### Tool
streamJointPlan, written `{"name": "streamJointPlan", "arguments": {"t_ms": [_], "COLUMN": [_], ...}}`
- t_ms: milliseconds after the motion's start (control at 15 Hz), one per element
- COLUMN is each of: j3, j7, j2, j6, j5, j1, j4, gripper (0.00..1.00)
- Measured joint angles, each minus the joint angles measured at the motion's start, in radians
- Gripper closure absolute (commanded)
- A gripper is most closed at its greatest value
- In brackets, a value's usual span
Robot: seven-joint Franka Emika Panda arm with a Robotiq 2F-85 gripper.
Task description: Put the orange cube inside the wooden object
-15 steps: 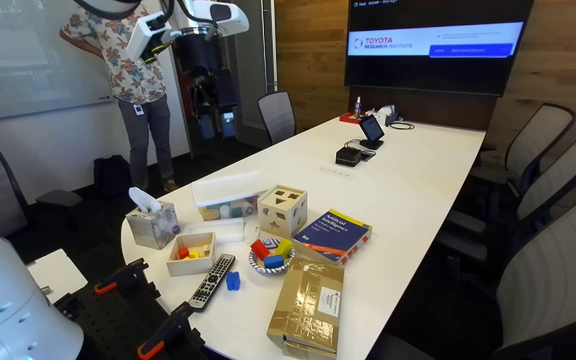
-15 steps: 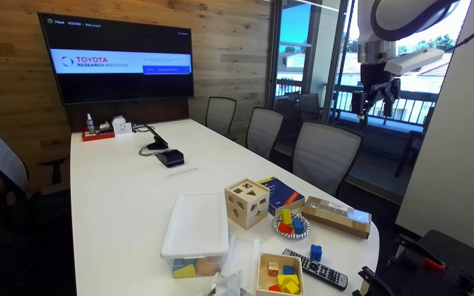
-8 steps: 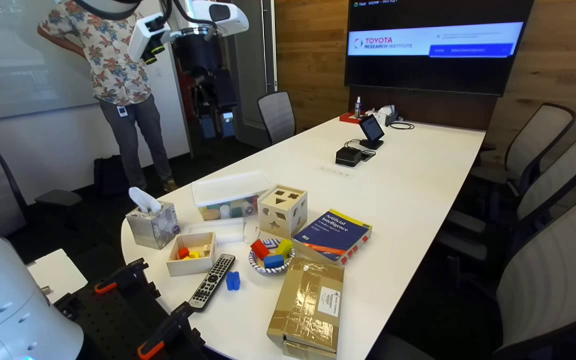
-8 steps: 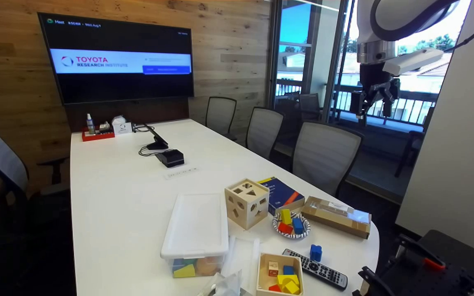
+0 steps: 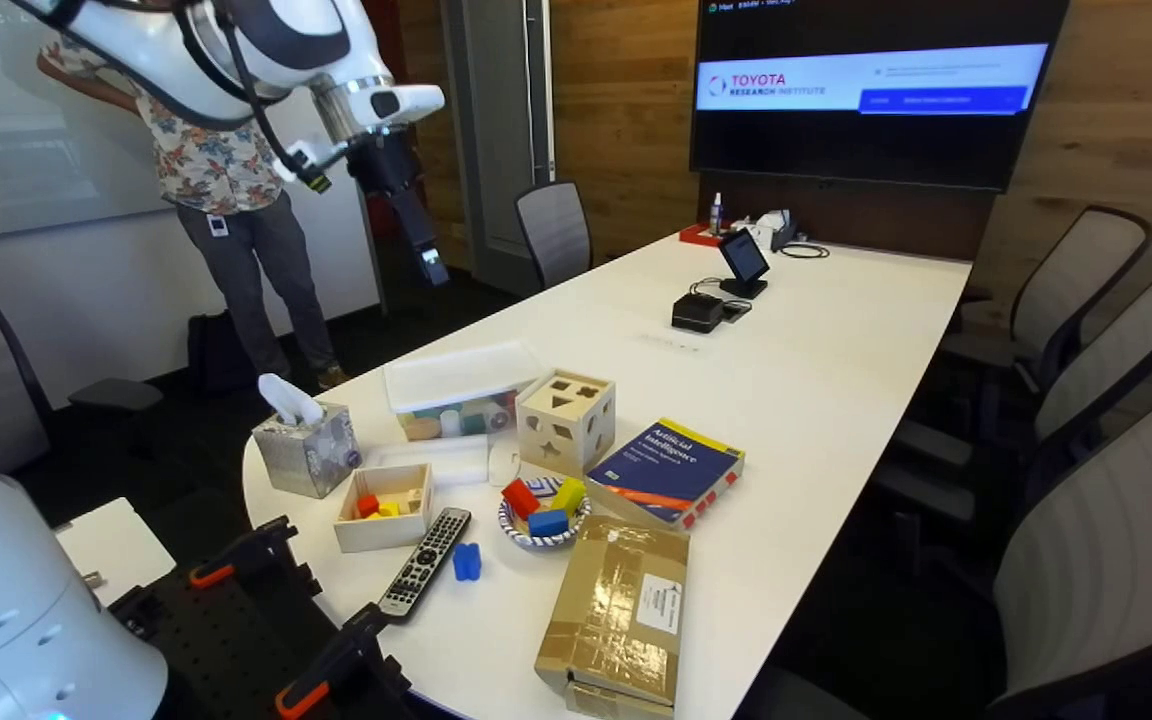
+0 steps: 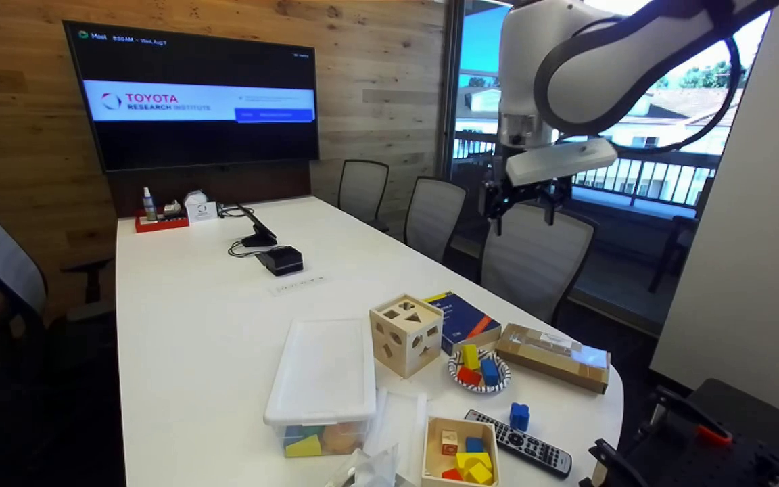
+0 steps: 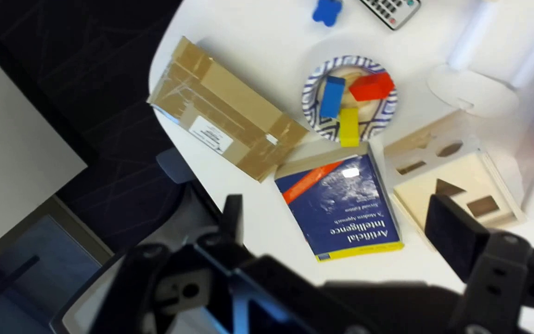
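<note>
Gripper [image 6: 523,228] hung in mid-air, well apart from the things on the table [image 6: 214,338], fingers [image 7: 233,218] spread wide. Orange-red block [image 7: 371,86] lay in the patterned bowl [image 7: 310,98] with a blue block [image 7: 332,97] and a yellow block [image 7: 349,127]; another, red block [image 5: 367,506] sat in the wooden tray [image 5: 381,537]. Wooden box [image 6: 406,335] stood upright near the bowl, just beside the book [image 7: 341,208].

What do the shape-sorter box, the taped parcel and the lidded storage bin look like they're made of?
Shape-sorter box: probably smooth, unpainted wood, going by its pale tan color and crisp cutouts.
Taped parcel: likely brown cardboard; the glossy streaks look like packing tape.
Lidded storage bin: apparently plastic, with a smooth white lid and see-through walls.
</note>
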Motion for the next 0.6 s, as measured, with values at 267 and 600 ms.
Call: {"name": "streamJointPlan", "arguments": {"t_ms": [267, 600], "j3": [0.282, 0.451], "j7": [0.340, 0.754], "j2": [0.159, 0.328], "j6": [0.197, 0.227], "j5": [-0.128, -0.506], "j1": [-0.257, -0.449], "j4": [0.013, 0.025], "gripper": [0.00, 0.00]}}
